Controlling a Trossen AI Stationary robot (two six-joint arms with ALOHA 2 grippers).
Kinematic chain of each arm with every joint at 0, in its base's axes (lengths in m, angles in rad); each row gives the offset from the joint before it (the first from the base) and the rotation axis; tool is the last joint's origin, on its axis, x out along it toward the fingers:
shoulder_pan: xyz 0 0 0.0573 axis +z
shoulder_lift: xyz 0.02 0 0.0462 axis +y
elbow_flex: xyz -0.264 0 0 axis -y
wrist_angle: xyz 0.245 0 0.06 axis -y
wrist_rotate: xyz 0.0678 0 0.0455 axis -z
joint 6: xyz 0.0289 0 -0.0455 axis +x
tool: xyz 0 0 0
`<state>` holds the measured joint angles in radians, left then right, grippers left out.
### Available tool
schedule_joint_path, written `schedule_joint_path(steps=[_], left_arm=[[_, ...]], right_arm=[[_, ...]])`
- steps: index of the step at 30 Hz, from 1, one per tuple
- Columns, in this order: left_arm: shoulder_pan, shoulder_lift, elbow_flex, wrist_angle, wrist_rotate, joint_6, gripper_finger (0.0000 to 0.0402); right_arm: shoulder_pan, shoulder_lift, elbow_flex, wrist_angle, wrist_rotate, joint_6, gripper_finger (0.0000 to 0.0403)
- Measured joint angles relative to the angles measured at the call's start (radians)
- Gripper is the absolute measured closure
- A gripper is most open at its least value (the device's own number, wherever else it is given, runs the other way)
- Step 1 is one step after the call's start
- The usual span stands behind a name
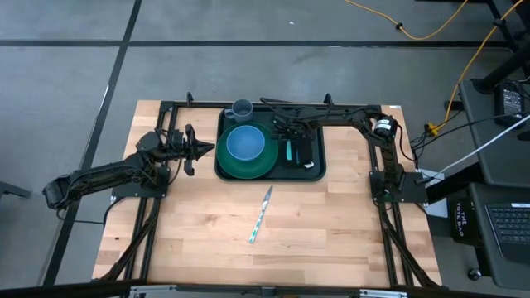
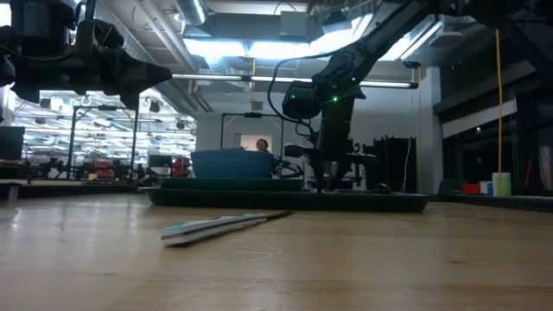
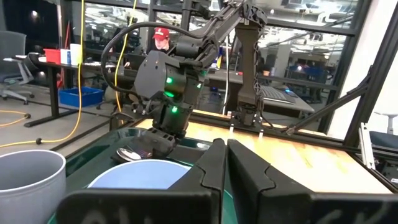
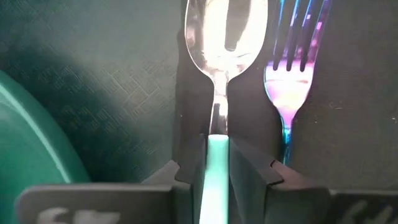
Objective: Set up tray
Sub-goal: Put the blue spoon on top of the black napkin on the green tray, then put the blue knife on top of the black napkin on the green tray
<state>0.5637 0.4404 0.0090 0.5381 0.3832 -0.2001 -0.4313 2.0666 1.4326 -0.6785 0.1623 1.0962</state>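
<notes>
The tray sits at the far middle of the worktop, holding a green plate with a blue bowl on it, and a cup at its far left corner. The right claw is down in the tray's right part, beside the plate, its fingers set narrowly around a spoon's teal handle; whether it grips or is letting go, I cannot tell. A fork lies just beside the spoon, parallel, on a black mat, likely as a place setting. The left claw hangs shut and empty just off the tray's left rim, clear of the work. A knife lies alone on open worktop near the tray's front edge, with free room all round for a pick-up.
</notes>
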Motion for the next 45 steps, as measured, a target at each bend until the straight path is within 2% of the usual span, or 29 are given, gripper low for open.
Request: schedule_joint_path(steps=[11,20,28,33,35,40,43,45], left_arm=[[0.000,0.000,0.000,-0.002,0.000,0.000,0.0392],[0.000,0.000,0.000,-0.019,0.000,0.000,0.0390],[0.000,0.000,0.000,-0.019,0.000,0.000,0.0393],[0.000,0.000,0.000,-0.019,0.004,0.000,0.0392],[0.000,0.000,0.000,-0.036,0.013,-0.003,0.0390],[-0.022,0.000,0.000,-0.041,0.072,-0.034,0.0396],[-0.074,0.001,0.000,-0.050,0.065,-0.037,0.0400],[-0.118,0.001,0.000,-0.052,0.051,-0.016,0.0399]], right_arm=[[-0.001,0.000,0.000,0.000,0.000,-0.001,0.0299],[-0.011,-0.017,0.000,-0.001,-0.007,-0.011,0.0295],[-0.012,-0.059,0.067,-0.077,-0.007,-0.092,0.0295],[0.000,-0.094,0.137,-0.177,0.003,-0.225,0.0295],[0.017,-0.117,0.172,-0.246,0.030,-0.273,0.0295],[0.102,-0.214,0.247,-0.394,0.186,-0.402,0.0299],[0.172,-0.288,0.248,-0.414,0.248,-0.446,0.0320],[0.228,-0.330,0.246,-0.413,0.253,-0.452,0.0341]])
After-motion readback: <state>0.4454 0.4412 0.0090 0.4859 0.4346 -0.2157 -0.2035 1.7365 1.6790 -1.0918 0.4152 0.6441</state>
